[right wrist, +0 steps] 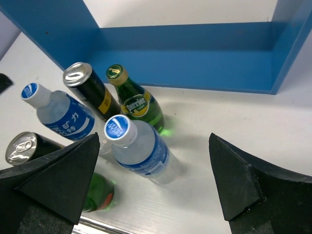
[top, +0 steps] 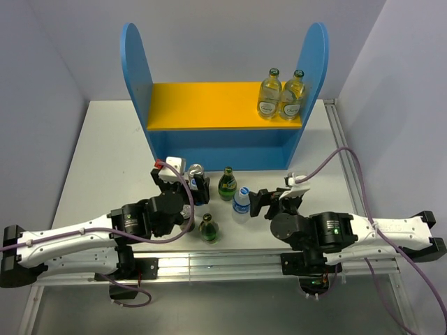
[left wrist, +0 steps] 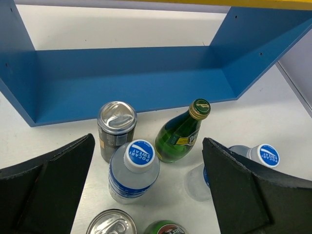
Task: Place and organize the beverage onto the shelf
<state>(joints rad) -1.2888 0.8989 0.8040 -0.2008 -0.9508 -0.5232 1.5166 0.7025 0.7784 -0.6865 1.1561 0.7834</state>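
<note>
You have the left gripper (top: 181, 183) and right gripper (top: 276, 199) both wide open and empty. Between them cluster green glass bottles (top: 228, 184), blue-capped plastic bottles (top: 242, 200) and silver-topped cans (top: 195, 171). Beyond, the blue, yellow-boarded shelf (top: 209, 105) carries two clear glass bottles (top: 270, 94).

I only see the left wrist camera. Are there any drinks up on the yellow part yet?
Observer: Yes. Two pale glass bottles stand side by side at the right end of the yellow board.
Operator: Is the other arm holding a drink?
Observer: No. The right tool is open and holds nothing. A blue-capped water bottle stands just ahead of it.
Operator: What's the green thing at the bottom of my picture?
Observer: A green glass bottle, upright, right beside the left arm.
</note>
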